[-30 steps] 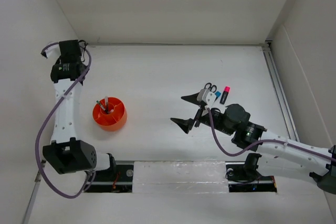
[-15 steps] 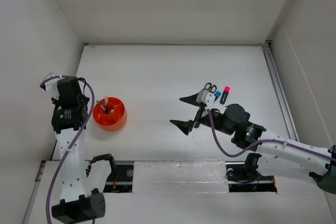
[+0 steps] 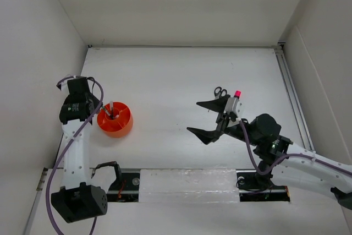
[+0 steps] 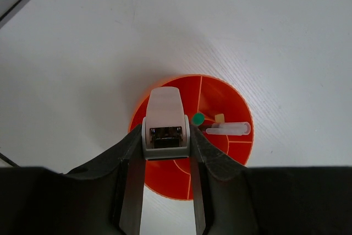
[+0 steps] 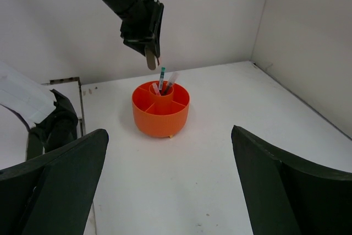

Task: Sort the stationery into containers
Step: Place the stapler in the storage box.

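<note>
So the white table point(image 3: 165, 75) has an orange divided cup point(image 3: 115, 119) standing on its left side. Over on the right, black-handled scissors point(image 3: 220, 91) and a pink-capped highlighter point(image 3: 237, 94) lie just beside each other.

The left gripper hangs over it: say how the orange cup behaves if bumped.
The orange cup looks like thin plastic, so it is probably light and apt to slide on the smooth table. It is wide and squat, so tipping seems unlikely.

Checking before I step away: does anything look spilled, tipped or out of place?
Nothing stands out. The orange cup stands upright with pens inside; the scissors and pink highlighter lie outside it, not yet sorted.
</note>
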Robot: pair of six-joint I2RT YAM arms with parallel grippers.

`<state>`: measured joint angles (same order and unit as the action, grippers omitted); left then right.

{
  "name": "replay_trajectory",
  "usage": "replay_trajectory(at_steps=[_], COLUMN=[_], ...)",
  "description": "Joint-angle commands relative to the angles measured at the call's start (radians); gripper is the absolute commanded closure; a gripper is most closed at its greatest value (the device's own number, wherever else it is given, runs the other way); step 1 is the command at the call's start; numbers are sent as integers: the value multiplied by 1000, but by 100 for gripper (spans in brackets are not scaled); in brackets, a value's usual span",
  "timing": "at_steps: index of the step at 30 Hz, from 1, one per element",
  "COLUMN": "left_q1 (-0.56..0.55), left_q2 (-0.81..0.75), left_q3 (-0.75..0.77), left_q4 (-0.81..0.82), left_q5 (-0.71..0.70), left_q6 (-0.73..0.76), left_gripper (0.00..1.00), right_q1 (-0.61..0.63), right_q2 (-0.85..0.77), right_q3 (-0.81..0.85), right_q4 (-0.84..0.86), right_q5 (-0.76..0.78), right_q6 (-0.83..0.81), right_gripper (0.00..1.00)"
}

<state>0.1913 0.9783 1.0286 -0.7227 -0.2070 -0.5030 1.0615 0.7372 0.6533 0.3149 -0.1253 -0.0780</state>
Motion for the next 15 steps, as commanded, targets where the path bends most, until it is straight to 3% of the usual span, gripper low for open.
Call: replay_trajectory(at_steps=[1, 15], left_q1=[0, 0], left_q2=[0, 62], left_q3=[-36, -48], left_q4=[2, -61], left_q5=[29, 57], left_q6=[-46, -22], left_gripper=[100, 100], right_q1=[-1, -1], right_q2=[-25, -128], right_q3=[-7, -17], right_q4=[49, 7], right_q5=[-22, -34], right_q6=[11, 1], right_gripper=[0, 0])
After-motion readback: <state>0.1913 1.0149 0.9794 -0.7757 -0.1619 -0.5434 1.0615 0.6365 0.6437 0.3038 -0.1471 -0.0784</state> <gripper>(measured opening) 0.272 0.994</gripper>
